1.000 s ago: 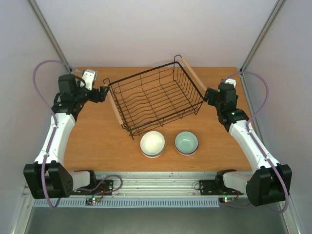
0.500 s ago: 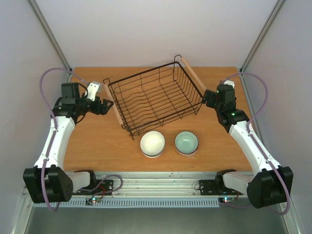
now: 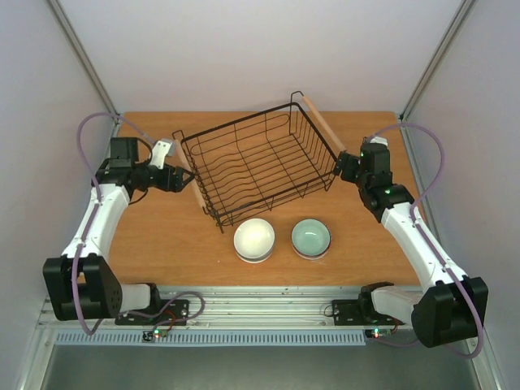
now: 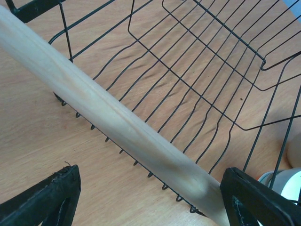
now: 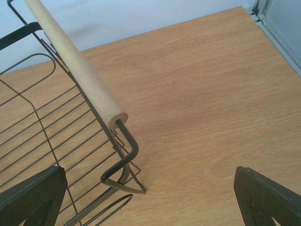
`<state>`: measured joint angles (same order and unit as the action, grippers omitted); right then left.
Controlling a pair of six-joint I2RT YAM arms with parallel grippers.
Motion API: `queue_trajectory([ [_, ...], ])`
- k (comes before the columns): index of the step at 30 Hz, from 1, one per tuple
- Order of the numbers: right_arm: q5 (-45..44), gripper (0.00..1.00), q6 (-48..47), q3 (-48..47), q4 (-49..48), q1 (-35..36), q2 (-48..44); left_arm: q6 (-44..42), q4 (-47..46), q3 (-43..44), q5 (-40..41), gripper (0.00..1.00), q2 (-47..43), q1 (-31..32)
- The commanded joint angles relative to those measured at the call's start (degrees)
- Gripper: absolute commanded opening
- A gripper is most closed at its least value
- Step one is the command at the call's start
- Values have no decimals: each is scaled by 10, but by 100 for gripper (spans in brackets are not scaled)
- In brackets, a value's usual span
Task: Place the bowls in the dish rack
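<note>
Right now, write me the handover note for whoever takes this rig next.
Left pincer: open, holding nothing, at the left wooden handle of the dish rack.
Right pincer: open, holding nothing, at the rack's near right corner, by the end of the right handle.
Bowls: a white bowl and a mint green bowl sit side by side on the table, just in front of the rack. I cannot tell whether others are nested under them.
Done: nothing; the rack holds no bowl.
Left: load every bowl into the rack.
</note>
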<state>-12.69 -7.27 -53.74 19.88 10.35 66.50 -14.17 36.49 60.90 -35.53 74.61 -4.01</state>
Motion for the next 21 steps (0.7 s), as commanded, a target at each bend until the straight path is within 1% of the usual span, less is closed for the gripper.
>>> queue_trajectory([
  [1, 35, 98, 12, 11, -11, 6, -2, -6, -3, -4, 22, 80, 20, 6],
  [3, 42, 99, 8, 12, -14, 10, 0, -6, -5, -2, 43, 77, 16, 7],
  [5, 40, 98, -12, 10, -13, 28, -1, -9, -12, -5, 56, 77, -4, 6],
  [6, 36, 98, -28, 9, -11, 44, -3, -10, -17, -8, 62, 77, -19, 7],
  [9, 9, 98, -79, -2, 0, 120, -6, -9, -24, -11, 79, 77, -67, 6],
  [11, 1, 98, -91, -20, 28, 164, -2, -9, -22, -12, 85, 79, -95, 6],
  [13, 18, 93, -89, -39, 58, 192, 6, -13, -2, -6, 76, 81, -114, 6],
  [14, 32, 88, -84, -48, 71, 202, 11, -20, 16, -2, 64, 82, -118, 6],
  [16, 65, 73, -78, -63, 96, 221, 21, -40, 49, 0, 37, 85, -129, 6],
  [18, 86, 58, -69, -72, 113, 244, 30, -67, 87, 1, 12, 85, -141, 6],
  [19, 97, 48, -64, -76, 119, 253, 36, -81, 104, 1, 4, 85, -146, 6],
  [21, 139, 20, -47, -86, 123, 273, 57, -109, 141, -1, -10, 85, -158, 6],
])
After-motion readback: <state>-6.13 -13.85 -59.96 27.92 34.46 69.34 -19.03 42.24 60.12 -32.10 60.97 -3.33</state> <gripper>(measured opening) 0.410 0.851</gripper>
